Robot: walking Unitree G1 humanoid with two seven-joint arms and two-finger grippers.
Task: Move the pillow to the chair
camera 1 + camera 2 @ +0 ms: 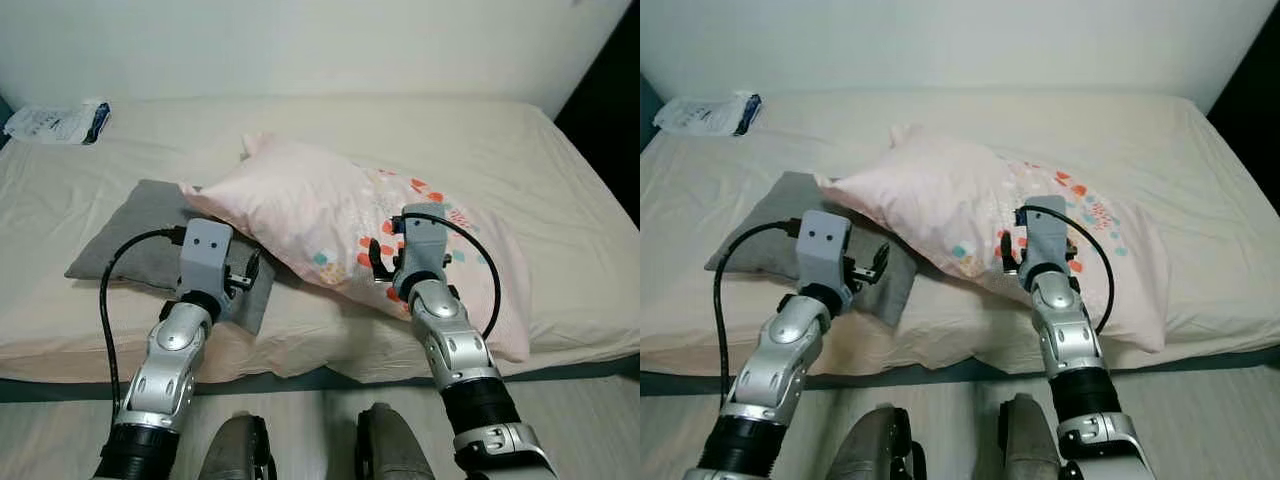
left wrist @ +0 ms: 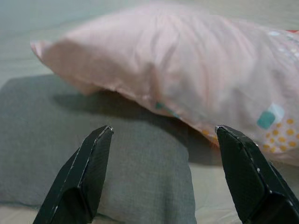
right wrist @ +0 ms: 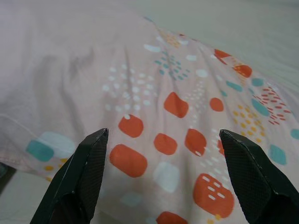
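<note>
Two pillows lie on the bed (image 1: 560,180), and the pink pillow (image 1: 330,215), printed with coloured spots at one end, is the one both grippers face. It lies slantwise across the mattress, its long axis running from the plain corner on the robot's far left down to the spotted end near the front edge on the right, and its left half rests on top of a flat grey pillow (image 1: 130,240). The right gripper (image 3: 163,177) is spread wide and hovers just above the spotted end, so the pillow lies straight ahead of and below its fingers (image 3: 79,182); whether they touch the cloth cannot be told. The left gripper (image 2: 163,177) is also wide open, but lower, over the near corner of the grey pillow, with the pink pillow's overhanging edge ahead of it and slightly above. Neither gripper holds anything. The right arm looks nearer to a grasp, since the pink cloth already lies between its fingers' line of travel, while the left would need to go forward and under the raised edge to avoid pinching the grey pillow instead. No chair is in view, so the carry has not begun. A white packet (image 1: 55,122) lies at the bed's far left corner.
</note>
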